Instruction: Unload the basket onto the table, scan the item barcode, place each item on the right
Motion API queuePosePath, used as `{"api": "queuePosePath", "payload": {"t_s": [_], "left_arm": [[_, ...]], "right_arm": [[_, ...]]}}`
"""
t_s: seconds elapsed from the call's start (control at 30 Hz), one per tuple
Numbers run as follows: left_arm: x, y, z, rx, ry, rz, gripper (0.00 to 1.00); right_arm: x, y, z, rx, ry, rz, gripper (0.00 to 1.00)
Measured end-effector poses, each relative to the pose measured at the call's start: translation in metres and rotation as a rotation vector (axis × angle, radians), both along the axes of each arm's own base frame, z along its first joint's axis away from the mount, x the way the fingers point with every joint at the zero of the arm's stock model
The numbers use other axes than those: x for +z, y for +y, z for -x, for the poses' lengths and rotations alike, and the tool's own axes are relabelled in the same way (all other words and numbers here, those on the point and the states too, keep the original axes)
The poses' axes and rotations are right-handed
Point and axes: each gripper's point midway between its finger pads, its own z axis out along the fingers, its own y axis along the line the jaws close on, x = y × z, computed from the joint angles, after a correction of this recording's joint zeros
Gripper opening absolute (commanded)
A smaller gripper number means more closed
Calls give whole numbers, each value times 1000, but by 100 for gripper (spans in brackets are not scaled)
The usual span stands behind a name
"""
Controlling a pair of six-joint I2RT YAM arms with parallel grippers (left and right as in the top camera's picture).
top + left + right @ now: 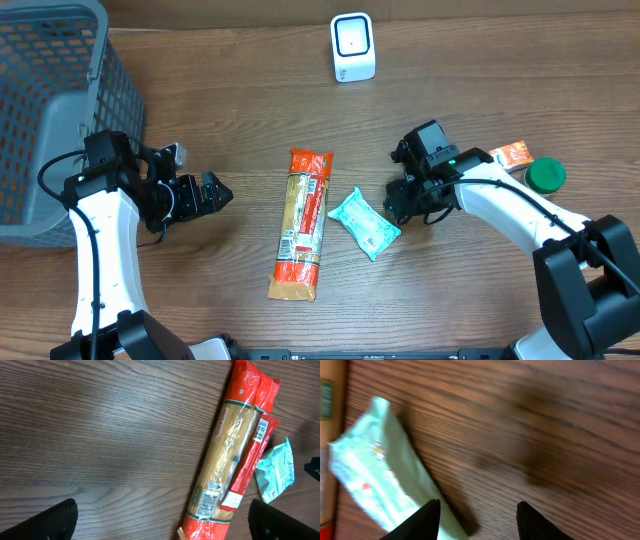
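The right pincer [396, 206] hangs low over the table [230, 90] with its jaws partly apart and a corner of the teal packet showing between them. In the right wrist view, the teal packet [370, 485] lies flat on the table beside one finger [427, 520]. Its near end reaches that fingertip, but the blur hides whether the two touch. From overhead the packet [364, 223] lies just off the tips of this pincer, between it and the pasta pack [303, 225].

The left pincer [215, 192] is spread wide and holds nothing. It points across the table at the pasta pack, which lies well ahead of its tips. In the left wrist view the pasta [230, 455] runs lengthwise with a barcode label showing near its upper end, and the packet [275, 470] peeks out just beyond it.

The scanner [352, 47] stands upright far beyond both pincers, nearer the right one. A grey basket [50, 100] sits behind the left pincer, close to that arm. An orange pack [512, 153] and a green lid [545, 176] lie behind the right pincer, alongside its arm.
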Motion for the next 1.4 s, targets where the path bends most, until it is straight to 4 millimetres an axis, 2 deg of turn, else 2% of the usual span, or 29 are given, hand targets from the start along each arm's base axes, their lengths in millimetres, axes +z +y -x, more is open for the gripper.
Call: {"api": "queuePosePath", "payload": {"t_s": [0.23,0.5,0.67,0.77,0.87,1.0,1.4], "left_arm": [[0,0,0,0,0,0,100],[0,0,0,0,0,0,100],[0,0,0,0,0,0,99],[0,0,0,0,0,0,100],[0,0,0,0,0,0,100],[0,0,0,0,0,0,99],[0,0,0,0,0,0,100]], "right_arm": [[-9,-6,24,15,100,21,52],[-2,6,53,34,241,-72,53],[1,12,61,45,273,-103,56],[1,19,52,59,230,-126,59],[2,26,30,71,121,-139,67],[1,24,14,64,46,-116,73],[3,29,19,74,73,-149,77]]}}
